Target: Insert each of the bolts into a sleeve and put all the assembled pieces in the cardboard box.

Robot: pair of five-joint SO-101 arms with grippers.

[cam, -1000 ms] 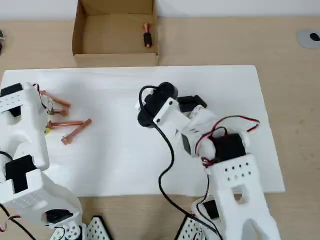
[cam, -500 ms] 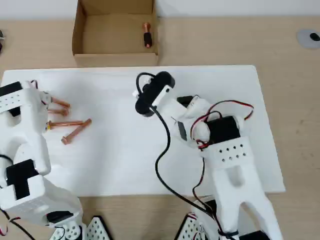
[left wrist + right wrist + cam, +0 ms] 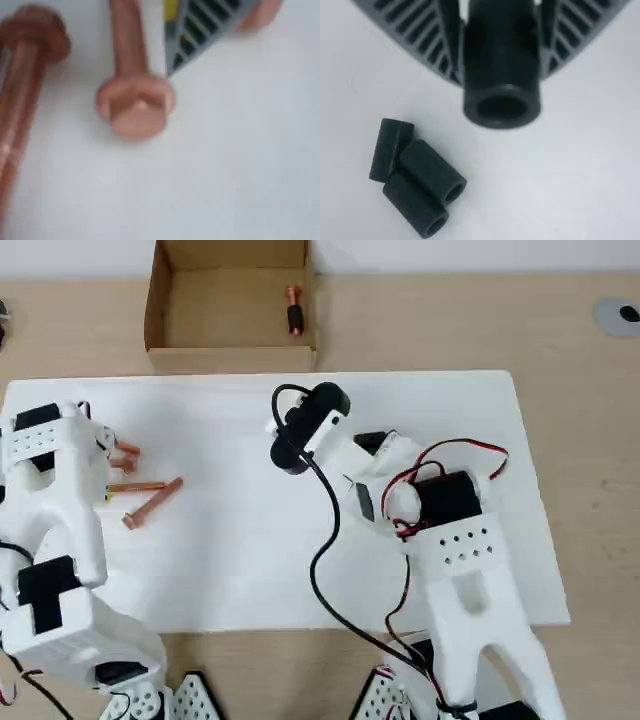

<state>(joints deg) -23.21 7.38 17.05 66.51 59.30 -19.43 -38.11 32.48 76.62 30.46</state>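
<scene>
Copper bolts (image 3: 152, 502) lie on white sheet (image 3: 250, 550) beside left gripper (image 3: 100, 455), its opening cannot be told | right gripper (image 3: 501, 55) clamped on black sleeve (image 3: 502, 102), three loose sleeves (image 3: 417, 182) nearby | one assembled piece (image 3: 294, 310) inside cardboard box (image 3: 160, 315)

A white sheet (image 3: 230, 550) covers the light wooden table (image 3: 580, 390).

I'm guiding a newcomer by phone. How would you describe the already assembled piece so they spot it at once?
Find the cardboard box beyond the white mat's far edge. By its right wall lies the assembled piece, a copper bolt with a black sleeve on it. The bolts on the mat are bare copper; this one alone wears a sleeve.
</scene>
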